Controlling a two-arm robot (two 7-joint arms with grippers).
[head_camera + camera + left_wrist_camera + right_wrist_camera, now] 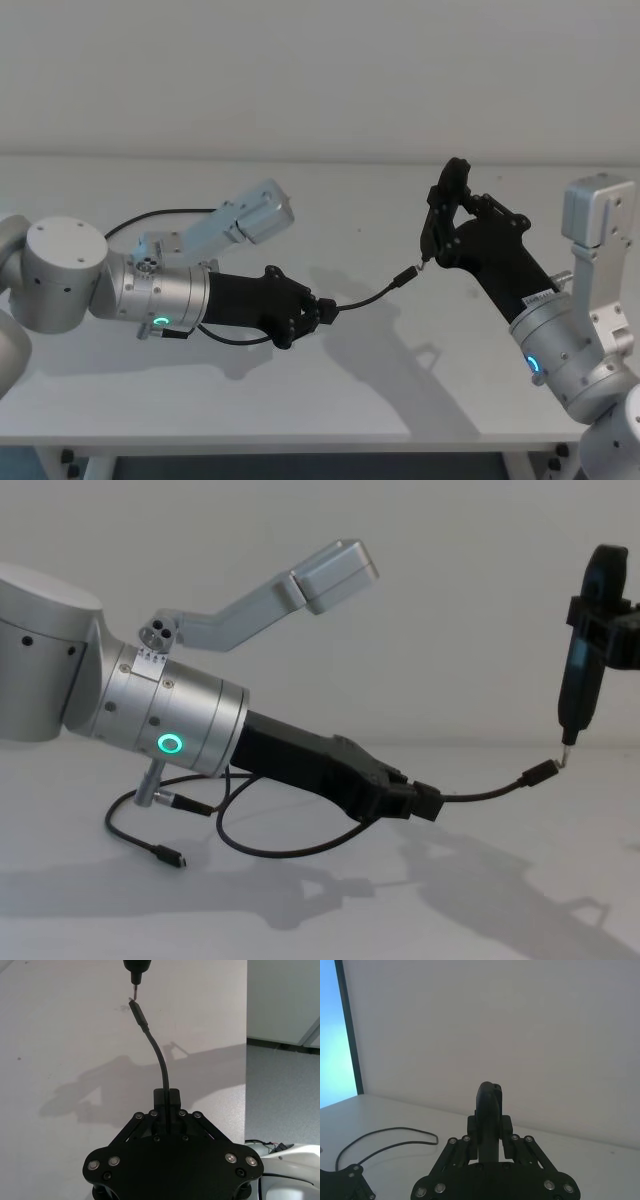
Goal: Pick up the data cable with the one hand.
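Observation:
The data cable (pixel 365 298) is a thin black cord. My left gripper (pixel 322 310), black on a silver wrist with a green ring, is shut on it a short way behind one plug. In the left wrist view the cable (pixel 161 1057) rises out of the shut fingers (pixel 172 1097) and curves to the metal-tipped plug (pixel 138 1014). The cable's slack lies on the white table (pixel 400 390), and its other plug (pixel 170 858) rests under my left arm. My right gripper (pixel 438 228) is shut on a slim black pointed tool (pixel 580 695) held upright, its tip just off the raised plug (pixel 540 773).
A cable loop (pixel 150 215) lies on the table behind my left arm and also shows as a cable loop (pixel 395 1132) in the right wrist view. A short lead with a silver barrel connector (pixel 172 801) hangs at my left wrist. A plain wall stands behind the table.

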